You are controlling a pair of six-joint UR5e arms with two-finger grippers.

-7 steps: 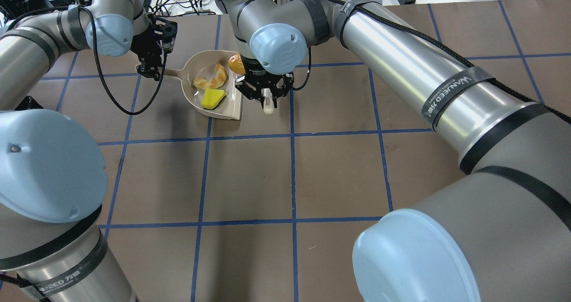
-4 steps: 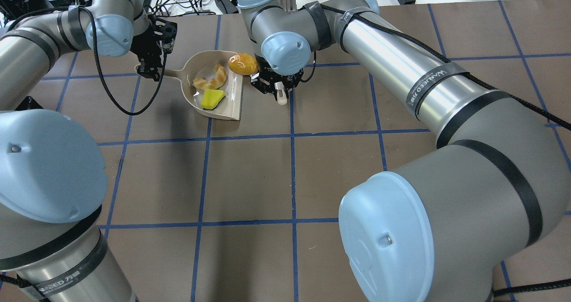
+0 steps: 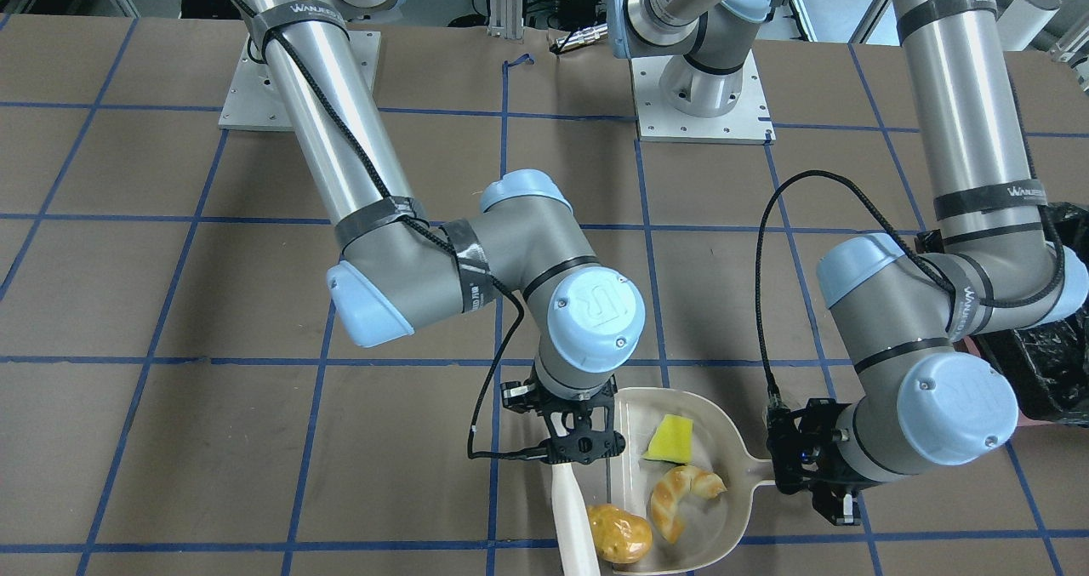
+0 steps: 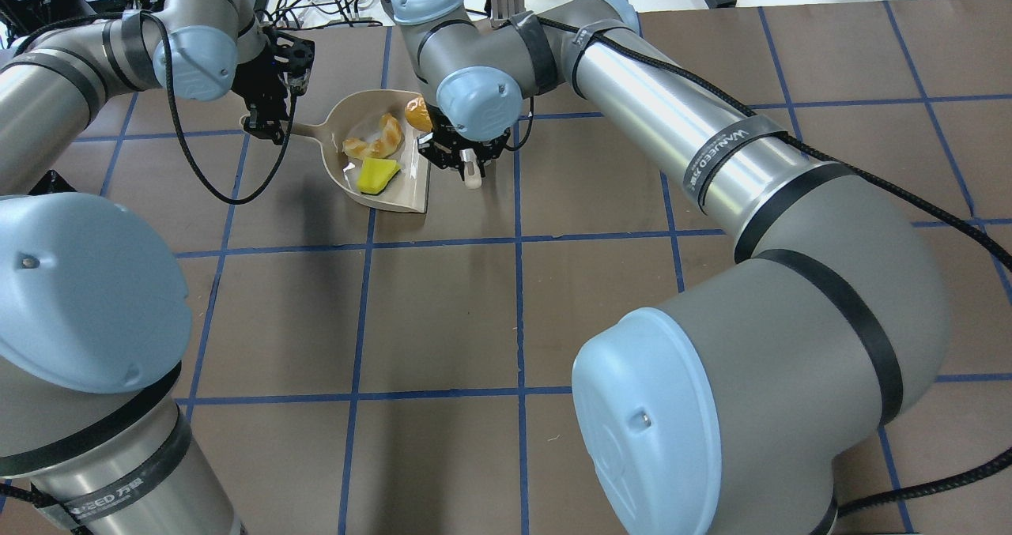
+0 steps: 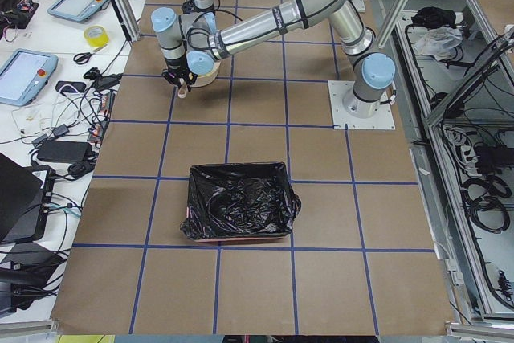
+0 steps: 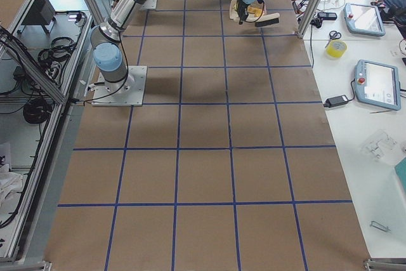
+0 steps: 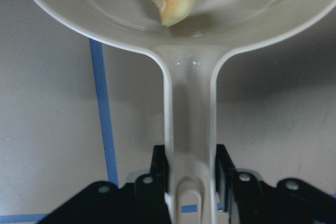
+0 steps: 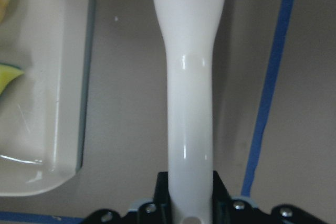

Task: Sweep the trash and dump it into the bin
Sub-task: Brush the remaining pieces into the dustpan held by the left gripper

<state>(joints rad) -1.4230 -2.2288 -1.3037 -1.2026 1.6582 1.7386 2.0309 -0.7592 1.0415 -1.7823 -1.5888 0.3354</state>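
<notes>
Left wrist-mounted — L tool [image 7: 191, 174] tight on dustpan [image 7: 189, 103] handle; R tool [image 8: 190, 184] tight on white handle [image 8: 190, 87], prob. brush.

Glossy beige plastic dustpan [image 3: 715, 440]; bin [image 5: 201, 198] lined with crinkled glossy black plastic.

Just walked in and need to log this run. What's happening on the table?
The left gripper grips the beige dustpan by its handle. The right gripper holds a white sweeping tool beside the potato-like piece at the pan's open edge. The yellow wedge and croissant already lie inside. The black-lined bin stands apart, nothing dumped yet.
</notes>
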